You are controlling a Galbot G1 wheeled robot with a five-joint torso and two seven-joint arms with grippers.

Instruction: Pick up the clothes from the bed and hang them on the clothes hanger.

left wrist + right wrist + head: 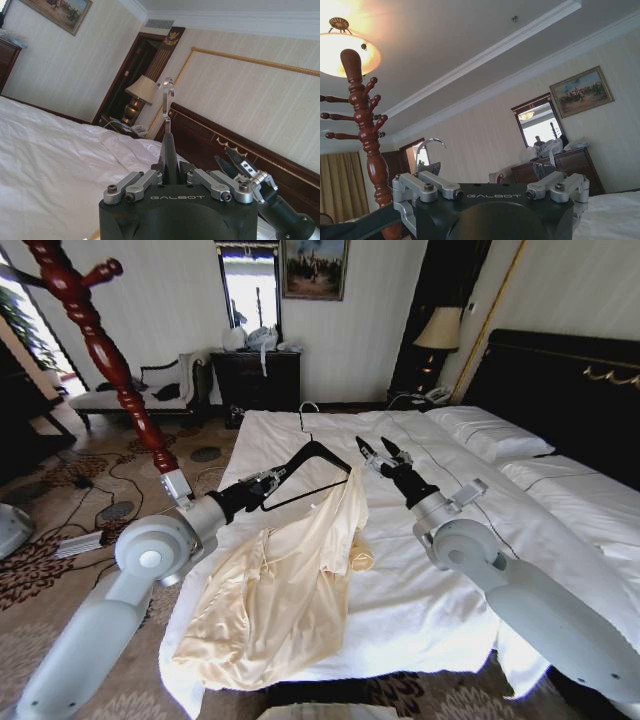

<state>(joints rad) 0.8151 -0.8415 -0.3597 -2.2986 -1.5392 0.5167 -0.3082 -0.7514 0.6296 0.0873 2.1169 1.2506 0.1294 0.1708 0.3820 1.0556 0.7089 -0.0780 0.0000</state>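
Gripping a black triangular garment hanger with a silver hook (310,465) at its neck, the left gripper (272,478) is clamped shut above the large bed with the white duvet (440,580), and the pale cream-yellow long-sleeved shirt (285,590) drapes from that hanger onto the duvet. The right gripper (380,452) hovers just beside the hanger, fingers spread and holding nothing. The tall red-brown turned-wood coat stand (105,350) rises beyond the bed's left side.

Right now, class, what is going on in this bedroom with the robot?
The left end effector is shut on a black triangular hanger, raised above the large white-duvet bed. A pale cream-yellow long-sleeved shirt hangs from it, mostly draped on the duvet. The right end effector hovers open beside the hanger. The red-brown turned-wood coat stand stands left of the bed.
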